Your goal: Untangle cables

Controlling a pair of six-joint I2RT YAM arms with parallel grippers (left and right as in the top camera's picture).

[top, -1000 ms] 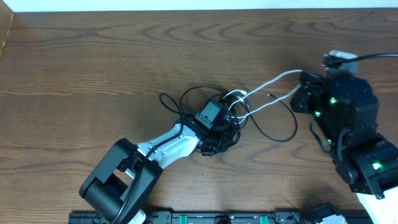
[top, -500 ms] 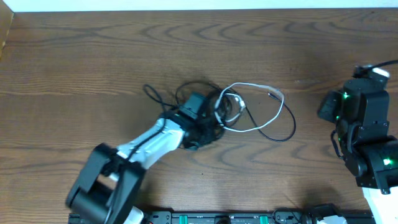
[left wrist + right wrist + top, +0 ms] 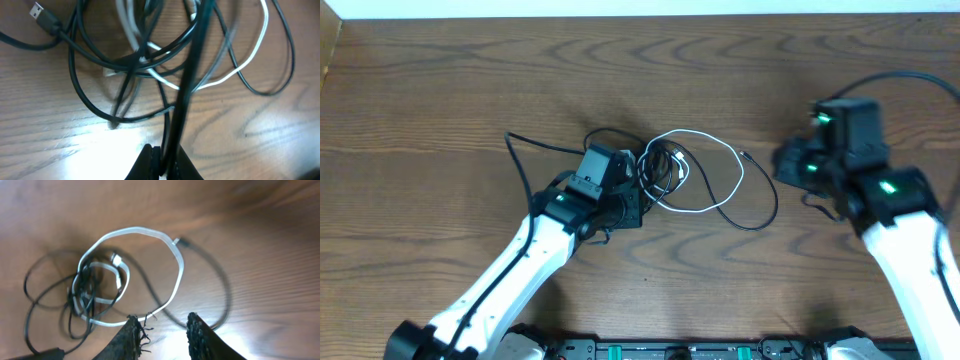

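The cables (image 3: 665,170) lie in a tangle at mid-table: several thin black cords and one white cable (image 3: 705,165) curled in a loop. My left gripper (image 3: 632,198) sits at the tangle's left edge. In the left wrist view it (image 3: 162,162) is shut on a black cable (image 3: 186,95) that runs up into the knot, across the white cable (image 3: 240,65). My right gripper (image 3: 786,164) hovers right of the loops. In the right wrist view it (image 3: 162,335) is open with nothing between its fingers, just short of the white cable (image 3: 176,272).
A black cable's loose end (image 3: 515,138) trails out to the left of the tangle. A USB plug (image 3: 42,12) lies at the top left of the left wrist view. A wide black loop (image 3: 765,205) reaches toward the right arm.
The right gripper has opened and let go of the white cable, which fell back into a loop. The left gripper has dragged the tangle to the left.
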